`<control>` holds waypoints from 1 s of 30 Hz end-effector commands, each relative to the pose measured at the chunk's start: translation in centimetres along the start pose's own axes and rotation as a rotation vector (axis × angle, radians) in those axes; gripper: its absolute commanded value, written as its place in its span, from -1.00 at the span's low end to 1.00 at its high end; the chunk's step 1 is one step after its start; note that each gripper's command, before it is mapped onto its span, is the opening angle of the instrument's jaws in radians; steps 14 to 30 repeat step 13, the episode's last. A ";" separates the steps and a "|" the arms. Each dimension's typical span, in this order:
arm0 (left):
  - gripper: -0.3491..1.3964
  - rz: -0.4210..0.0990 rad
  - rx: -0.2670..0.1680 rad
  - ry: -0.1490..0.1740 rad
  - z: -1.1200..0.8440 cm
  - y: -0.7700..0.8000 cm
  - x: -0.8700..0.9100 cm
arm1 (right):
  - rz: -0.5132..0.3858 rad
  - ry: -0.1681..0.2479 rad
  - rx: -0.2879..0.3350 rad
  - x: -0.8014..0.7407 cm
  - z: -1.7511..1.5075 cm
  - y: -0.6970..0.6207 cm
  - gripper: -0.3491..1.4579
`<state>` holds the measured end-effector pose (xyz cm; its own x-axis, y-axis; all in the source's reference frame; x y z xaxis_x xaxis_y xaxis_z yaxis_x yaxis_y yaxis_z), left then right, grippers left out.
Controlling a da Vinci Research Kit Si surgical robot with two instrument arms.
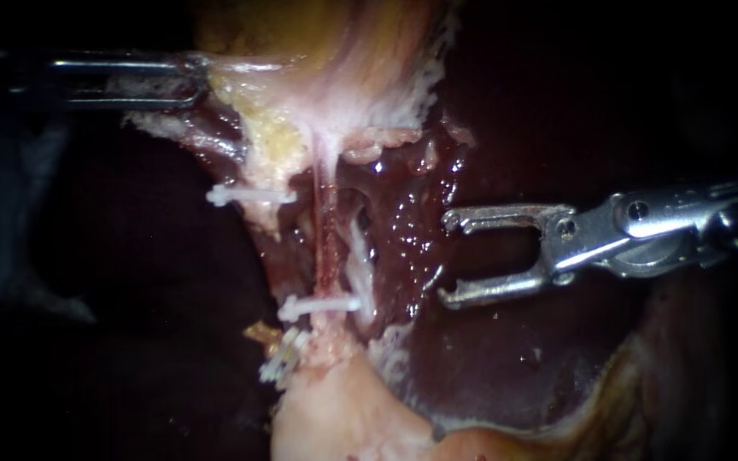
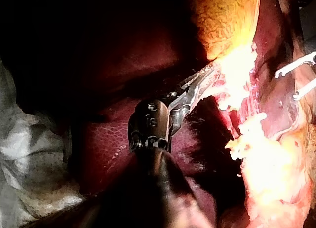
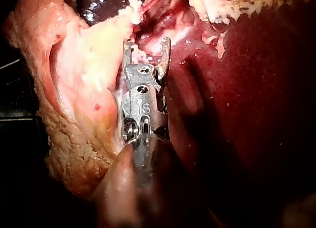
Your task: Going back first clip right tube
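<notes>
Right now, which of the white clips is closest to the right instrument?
The middle clip, across the red tube, level with the right instrument's lower tip. The upper clip and the lowest clips lie farther off.

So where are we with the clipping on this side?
Done: an upper clip, a middle clip and lower clips sit across the tubes. In hand: the left instrument grips the gallbladder, jaws shut on it. The right instrument stands clear of the tubes, jaws open and empty. Left: the clipped tubes look uncut, so dividing is probably still to do.
</notes>
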<state>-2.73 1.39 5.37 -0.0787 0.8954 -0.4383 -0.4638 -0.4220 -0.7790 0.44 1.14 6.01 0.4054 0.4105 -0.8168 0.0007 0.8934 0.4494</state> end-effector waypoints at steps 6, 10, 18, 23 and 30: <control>-1.00 0.004 0.001 -0.008 0.11 -0.01 -0.07 | 0.000 0.000 0.000 0.01 0.00 -0.01 -0.06; -1.00 0.004 0.000 -0.009 0.10 -0.02 -0.06 | 0.000 0.000 0.000 0.01 0.00 -0.01 -0.06; -1.00 0.004 -0.001 -0.010 0.09 -0.02 -0.06 | 0.001 0.000 -0.001 0.02 0.01 -0.02 -0.06; -1.00 0.004 -0.001 -0.010 0.09 -0.02 -0.06 | 0.001 0.000 -0.001 0.02 0.01 -0.02 -0.06; -1.00 0.004 -0.001 -0.010 0.09 -0.02 -0.06 | 0.001 0.000 -0.001 0.02 0.01 -0.02 -0.06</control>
